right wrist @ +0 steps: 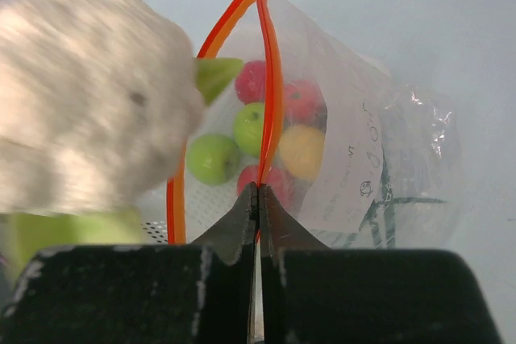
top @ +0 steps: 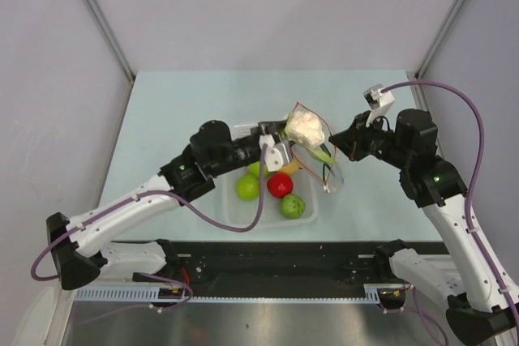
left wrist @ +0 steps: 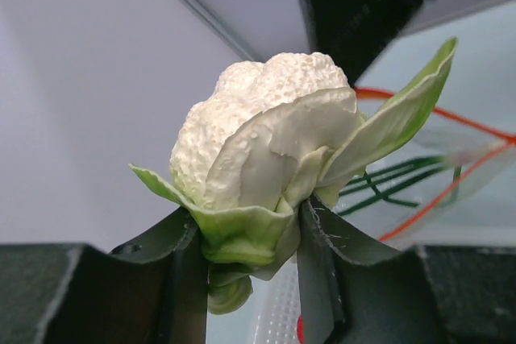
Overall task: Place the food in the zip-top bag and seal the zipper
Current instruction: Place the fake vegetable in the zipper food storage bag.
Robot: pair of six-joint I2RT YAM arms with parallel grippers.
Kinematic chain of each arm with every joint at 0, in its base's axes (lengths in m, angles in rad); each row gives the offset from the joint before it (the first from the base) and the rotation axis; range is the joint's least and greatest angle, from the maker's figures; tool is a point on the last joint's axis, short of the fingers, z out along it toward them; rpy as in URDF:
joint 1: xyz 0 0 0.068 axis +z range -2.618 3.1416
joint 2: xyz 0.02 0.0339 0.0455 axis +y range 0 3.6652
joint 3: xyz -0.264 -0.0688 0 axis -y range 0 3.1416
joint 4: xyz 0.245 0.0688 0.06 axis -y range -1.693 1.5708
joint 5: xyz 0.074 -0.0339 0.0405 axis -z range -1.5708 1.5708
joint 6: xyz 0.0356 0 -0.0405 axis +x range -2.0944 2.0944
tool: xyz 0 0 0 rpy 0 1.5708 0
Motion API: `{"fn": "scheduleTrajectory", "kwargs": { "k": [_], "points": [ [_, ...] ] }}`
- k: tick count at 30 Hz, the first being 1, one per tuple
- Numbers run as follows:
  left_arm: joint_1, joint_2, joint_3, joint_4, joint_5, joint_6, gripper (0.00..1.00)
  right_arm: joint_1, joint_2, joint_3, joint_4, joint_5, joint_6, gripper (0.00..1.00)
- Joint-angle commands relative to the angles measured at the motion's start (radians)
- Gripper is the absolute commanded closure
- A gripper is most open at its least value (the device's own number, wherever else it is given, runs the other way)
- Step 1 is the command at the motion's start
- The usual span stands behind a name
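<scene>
Though open, zip-top bag (right wrist: 387, 130) with cauliflower at its mouth

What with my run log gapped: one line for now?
left pincer: grips cauliflower | right pincer: shut on zipper | cauliflower: at bag mouth

We find the cauliflower (top: 306, 127) at the mouth of the zip-top bag (top: 332, 174), mid-frame; lower left of it, the basket (top: 276, 215) holds round fruits (top: 280, 185).
</scene>
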Motion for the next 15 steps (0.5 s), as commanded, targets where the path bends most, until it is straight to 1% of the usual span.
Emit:
{"fn": "scheduleTrajectory", "kwargs": {
  "k": [1,2,3,4,7,11,13,14,15],
  "points": [
    [-0.026,-0.002,-0.127,0.203,-0.006,0.270,1.00,-0.020,-0.038,0.007,0.061,-0.075,0.044,1.00],
    [-0.026,-0.004,-0.179,0.226,-0.022,0.297,1.00,-0.023,-0.041,0.007,0.062,-0.096,0.050,1.00],
    [-0.024,-0.005,-0.198,0.243,-0.024,0.349,1.00,-0.027,-0.048,0.007,0.061,-0.104,0.056,1.00],
    [-0.026,-0.008,-0.224,0.249,-0.030,0.368,1.00,-0.029,-0.050,0.007,0.059,-0.122,0.061,1.00],
    [-0.027,-0.013,-0.255,0.258,-0.015,0.433,1.00,-0.032,-0.050,0.007,0.071,-0.160,0.065,1.00],
    [-0.054,0.022,-0.226,0.239,-0.001,0.479,1.00,-0.032,-0.029,0.007,0.093,-0.207,0.076,1.00],
    [-0.064,0.050,-0.168,0.162,0.013,0.497,1.00,-0.032,-0.016,0.007,0.105,-0.219,0.085,1.00],
    [-0.066,0.077,-0.146,0.130,0.025,0.500,0.98,-0.032,-0.015,0.007,0.111,-0.225,0.098,1.00],
    [-0.066,0.091,-0.120,0.046,0.054,0.505,0.93,-0.032,-0.010,0.007,0.119,-0.227,0.102,1.00]
  ]
}}
